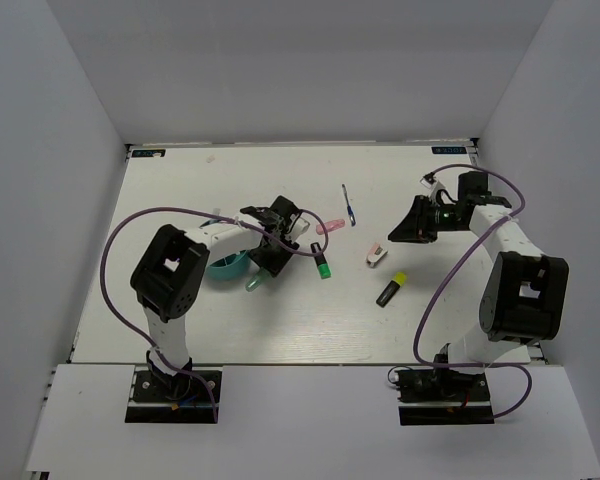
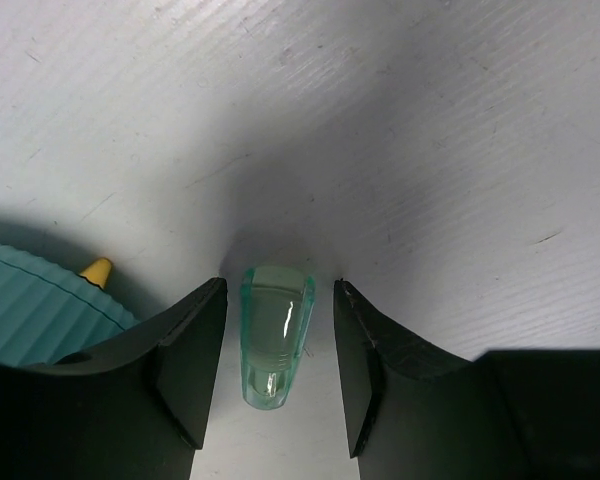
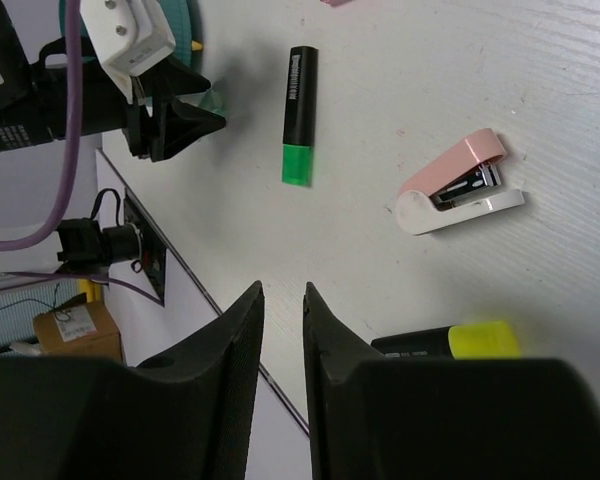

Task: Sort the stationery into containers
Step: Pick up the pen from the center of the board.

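Left hand (image 2: 277, 300): I held it released astride the mint-green marker (image 2: 276, 335), lined up to grasp | marker: lay on the desk (image 2: 400, 150) just right of the teal organiser (image 2: 40, 300) | right hand (image 3: 283, 300): barely parted, empty

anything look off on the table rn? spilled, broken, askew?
Nothing spilled or broken. One oddity: the pink-white mini stapler lies on its side with its mouth gaping, between the black-green highlighter and the black-yellow highlighter.
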`<state>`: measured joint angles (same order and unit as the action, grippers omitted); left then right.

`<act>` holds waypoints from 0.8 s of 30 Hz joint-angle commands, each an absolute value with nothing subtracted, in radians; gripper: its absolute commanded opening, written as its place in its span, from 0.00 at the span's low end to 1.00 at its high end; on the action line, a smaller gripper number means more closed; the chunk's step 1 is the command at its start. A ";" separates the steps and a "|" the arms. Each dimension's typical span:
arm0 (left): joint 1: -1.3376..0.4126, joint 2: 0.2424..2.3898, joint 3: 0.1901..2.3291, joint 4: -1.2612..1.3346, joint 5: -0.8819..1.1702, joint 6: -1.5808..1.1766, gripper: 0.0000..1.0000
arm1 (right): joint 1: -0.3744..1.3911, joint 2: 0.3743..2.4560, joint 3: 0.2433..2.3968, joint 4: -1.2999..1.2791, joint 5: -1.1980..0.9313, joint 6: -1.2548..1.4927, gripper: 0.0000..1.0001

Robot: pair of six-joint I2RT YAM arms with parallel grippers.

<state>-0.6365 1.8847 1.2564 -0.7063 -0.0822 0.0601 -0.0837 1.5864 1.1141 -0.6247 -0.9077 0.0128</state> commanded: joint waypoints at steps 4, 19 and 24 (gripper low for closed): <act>-0.630 1.897 1.273 -0.713 -0.087 0.078 0.58 | -0.106 1.572 1.100 -0.600 -0.968 0.031 0.26; -0.679 1.827 1.281 -0.732 -0.046 0.051 0.10 | -0.130 1.557 1.088 -0.581 -0.997 0.044 0.37; -0.729 1.625 1.279 -0.662 -0.081 -0.040 0.00 | -0.130 1.560 1.088 -0.598 -1.012 0.014 0.03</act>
<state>-0.7067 1.8145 1.2564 -0.7246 -0.0750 0.0219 -0.1246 1.5864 1.0954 -0.5983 -0.9741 0.0280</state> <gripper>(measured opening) 0.395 0.186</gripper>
